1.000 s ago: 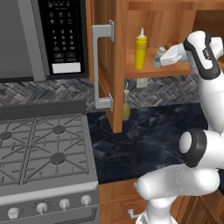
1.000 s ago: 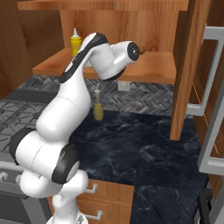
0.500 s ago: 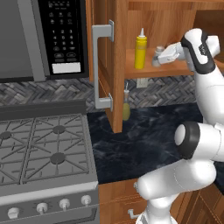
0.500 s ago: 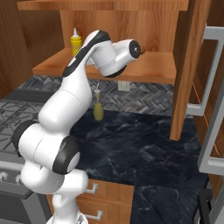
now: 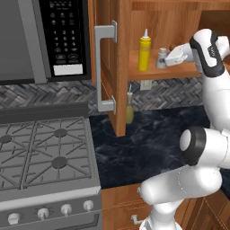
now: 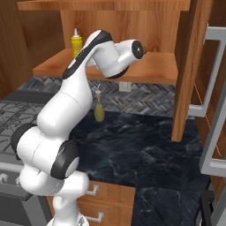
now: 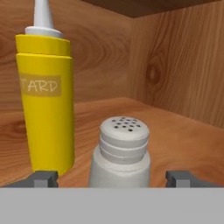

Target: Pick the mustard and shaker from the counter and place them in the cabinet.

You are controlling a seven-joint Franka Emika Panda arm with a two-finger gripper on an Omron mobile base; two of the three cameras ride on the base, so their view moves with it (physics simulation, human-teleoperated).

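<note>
The yellow mustard [image 5: 143, 51] stands upright on the shelf of the open wooden cabinet [image 5: 179, 71]. Just to its right stands the small pale shaker [image 5: 161, 58]. My gripper [image 5: 168, 59] reaches in from the right at shelf height, right beside the shaker. In the hand view the shaker [image 7: 121, 153] rests on the shelf between my gripper's [image 7: 111, 178] two fingertips [image 7: 43, 178], which stand wide apart and clear of it. The mustard [image 7: 46, 100] is behind it to the left. From the right base view my arm hides the shaker, and the mustard [image 6: 76, 44] shows above it.
A slim olive-green bottle [image 5: 129, 112] stands on the dark counter [image 5: 152, 143] under the cabinet. The open cabinet door with its silver handle [image 5: 104, 67] hangs left of the shelf. The microwave [image 5: 45, 40] and gas stove [image 5: 45, 152] lie further left. Another open door [image 6: 190, 66] stands at the right.
The jaws have spread from shut to wide apart, letting go of the shaker, which now stands on the shelf. The hand has stayed at the shelf.
</note>
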